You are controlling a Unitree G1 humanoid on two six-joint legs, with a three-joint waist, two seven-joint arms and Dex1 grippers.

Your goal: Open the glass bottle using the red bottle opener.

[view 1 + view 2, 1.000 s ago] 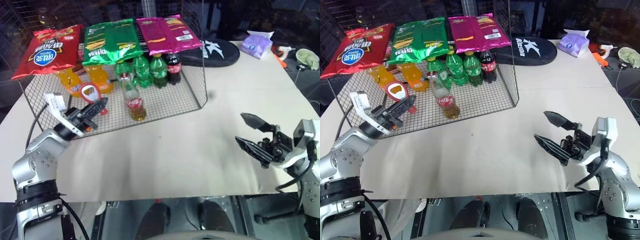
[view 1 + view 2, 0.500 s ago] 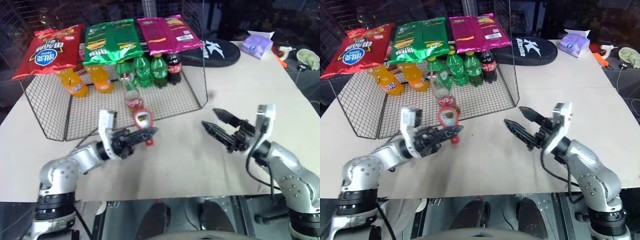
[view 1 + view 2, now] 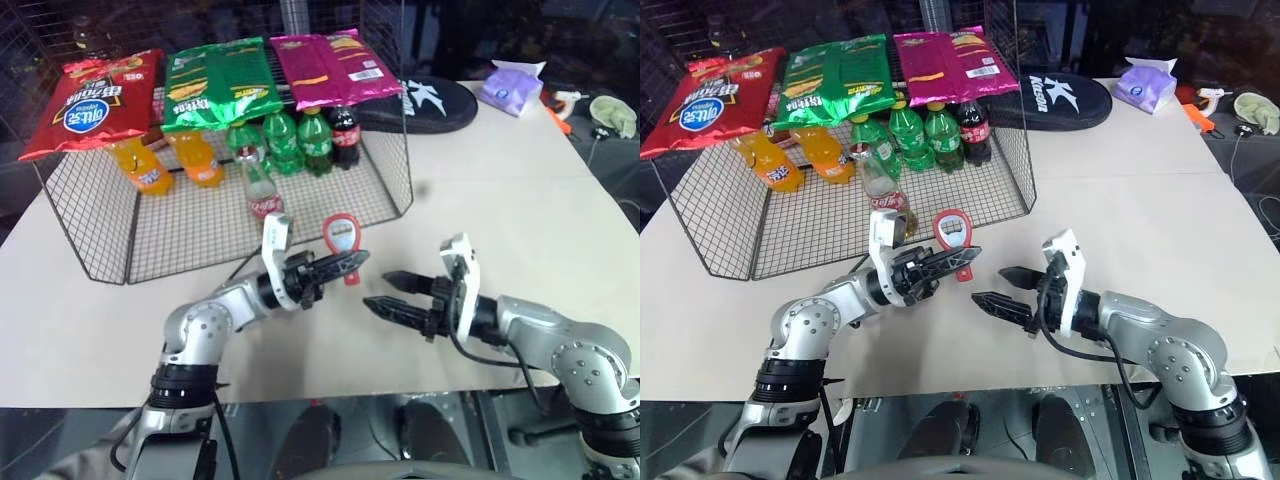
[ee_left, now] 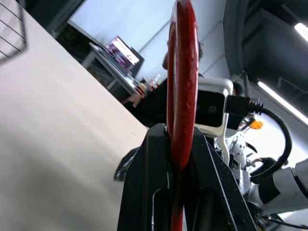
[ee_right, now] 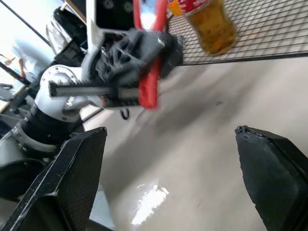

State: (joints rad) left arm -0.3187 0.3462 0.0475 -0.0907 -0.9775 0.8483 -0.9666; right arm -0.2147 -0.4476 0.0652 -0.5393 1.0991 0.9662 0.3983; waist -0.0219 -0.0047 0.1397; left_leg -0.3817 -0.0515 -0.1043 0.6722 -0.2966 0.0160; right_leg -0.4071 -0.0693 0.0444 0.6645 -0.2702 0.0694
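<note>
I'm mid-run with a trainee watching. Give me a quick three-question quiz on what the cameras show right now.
1. True or false: the left gripper is shut on the red bottle opener.
2. Where is the glass bottle standing?
A. on the wire rack, in front of the green bottles
B. in the right gripper
C. on the bare table near the tissue pack
3. Fill in: the right gripper's jaws are ____, with nothing between them.

Key:
1. True; the opener's loop end stands up above the fingers.
2. A
3. open
</note>
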